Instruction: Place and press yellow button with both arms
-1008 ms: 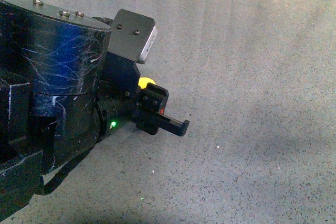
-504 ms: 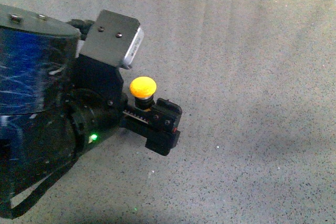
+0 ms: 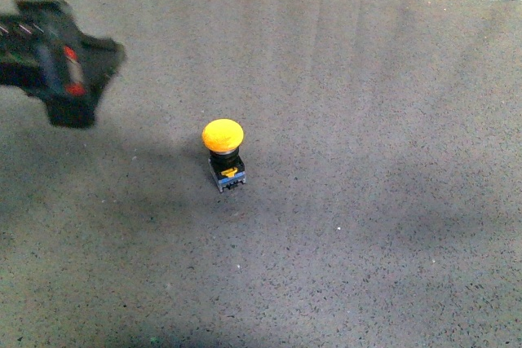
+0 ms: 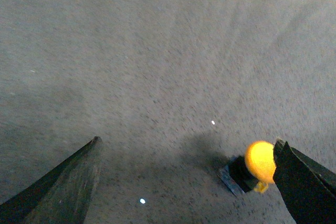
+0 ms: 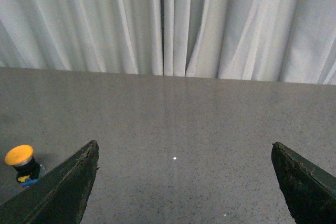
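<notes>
Since the yellow button stands upright on the counter with nothing gripping it, cap up and black base down, we read placing as done and pressing as what's left. Left hand: jaws wide apart, empty. In the front view it's a blurred dark shape off to the left of the button and further back, clear of it. In its wrist view the button shows partly behind one jaw tip, not in the gap between the two. Right hand: jaws apart too, empty, not seen in the front view. Its wrist view has the button small, outside one jaw and well apart. So we judge the left hand the nearer one, and the right has more way to go. The button's long axis is vertical, so the press must come straight down on the domed cap. A hand first has to get above it, and an off-centre push could tip the small base
</notes>
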